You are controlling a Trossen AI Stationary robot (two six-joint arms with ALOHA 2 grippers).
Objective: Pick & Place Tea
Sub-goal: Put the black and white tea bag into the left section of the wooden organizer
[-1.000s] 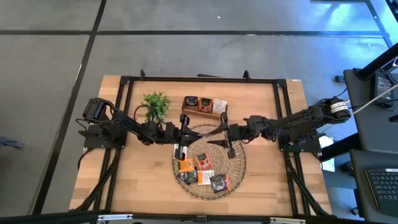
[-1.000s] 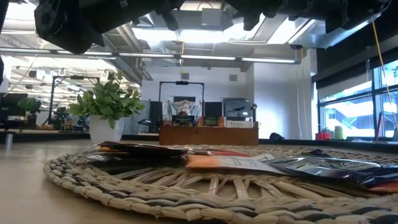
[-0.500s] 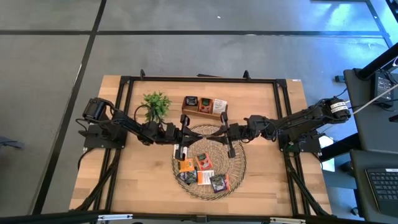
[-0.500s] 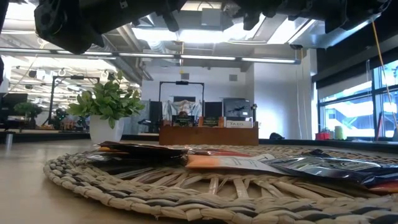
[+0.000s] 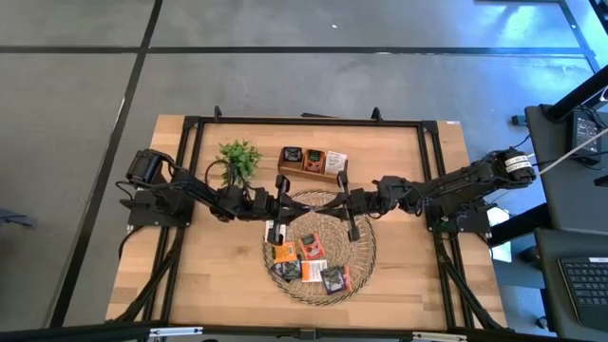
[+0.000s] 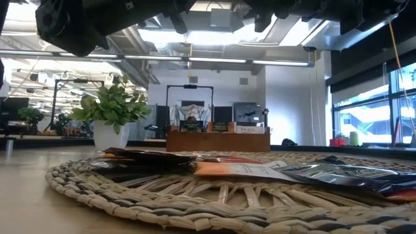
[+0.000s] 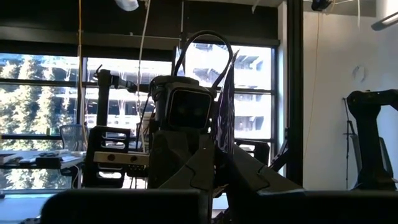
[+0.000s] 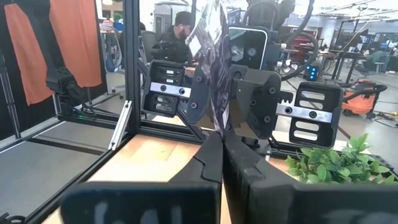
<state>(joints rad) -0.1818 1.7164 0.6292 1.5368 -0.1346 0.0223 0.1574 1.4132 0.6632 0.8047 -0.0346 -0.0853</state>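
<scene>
A dark glossy tea sachet stands on edge in the air above the far rim of the round woven tray. My left gripper and my right gripper meet there, tip to tip, and both are shut on it. The left wrist view shows the same sachet edge-on in front of the right arm. Several other tea sachets in orange, dark and white wrappers lie flat on the tray's near half. The low view shows those lying sachets side-on. My left gripper pinches the sachet's lower part between its two fingers, coming from the table's left and slanting upward. The sachet rises upright above the fingers, clear of the tray. My right gripper pinches the sachet's lower edge between its two fingers, level, from the table's right. The sachet stands upright above them, with the left gripper holding it on the far side.
A brown wooden box with sachets in its compartments stands just behind the tray. A small green plant in a white pot sits to its left. A black frame runs around the table. Bare wood lies left and right of the tray.
My right gripper has shut on the dark sachet that my left gripper holds up. Neither arm has shifted, and the sachet stays upright above the tray's far rim.
</scene>
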